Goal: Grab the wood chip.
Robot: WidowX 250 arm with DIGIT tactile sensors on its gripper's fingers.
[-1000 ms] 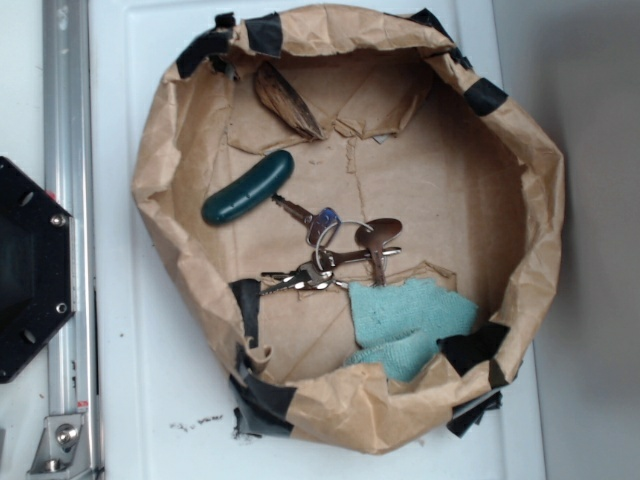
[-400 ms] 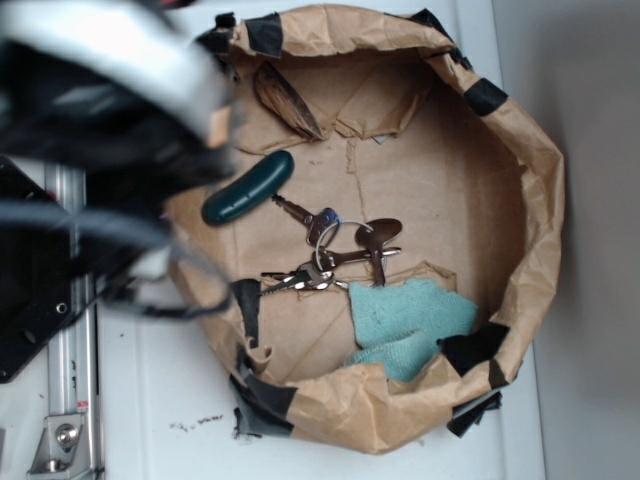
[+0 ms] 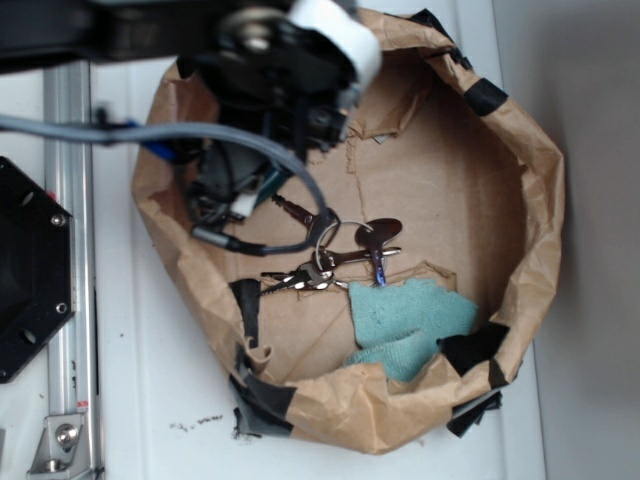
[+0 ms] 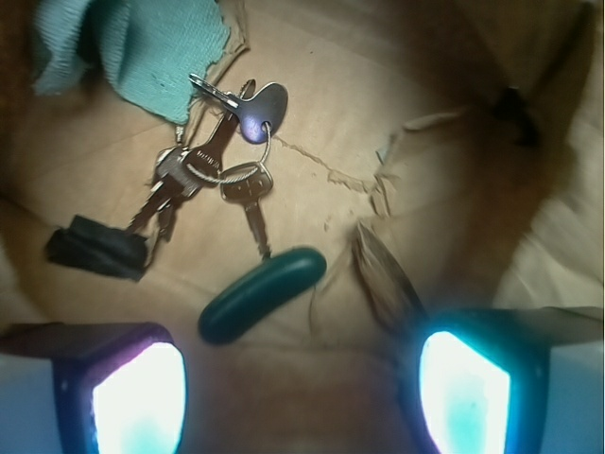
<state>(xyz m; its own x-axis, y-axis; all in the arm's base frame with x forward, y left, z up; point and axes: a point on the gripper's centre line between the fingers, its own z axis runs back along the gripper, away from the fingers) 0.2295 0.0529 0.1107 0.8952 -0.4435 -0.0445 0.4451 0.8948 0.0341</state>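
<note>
One black robot arm has swung in over the crumpled brown paper basin [image 3: 540,200] within the last second, hiding its far-left part. The gripper [image 4: 302,378] hangs empty, jaws apart. The dark brown, leaf-shaped wood chip [image 4: 386,279] lies just beside the right finger [image 4: 463,392], near the dark green capsule-shaped handle [image 4: 262,293], untouched.

One wood chip [image 4: 386,276] lies in the lower right of the wrist view. There is one dark green handle [image 4: 262,294] near the lower centre, and one bunch of keys [image 4: 219,161] in the upper left; how many keys hang on its rings cannot be told exactly. One teal cloth [image 4: 132,43] fills the top left corner. One brown paper basket [image 3: 520,190] holds them all. One gripper [image 4: 302,388] shows two fingers [image 4: 137,397] along the bottom edge.
</note>
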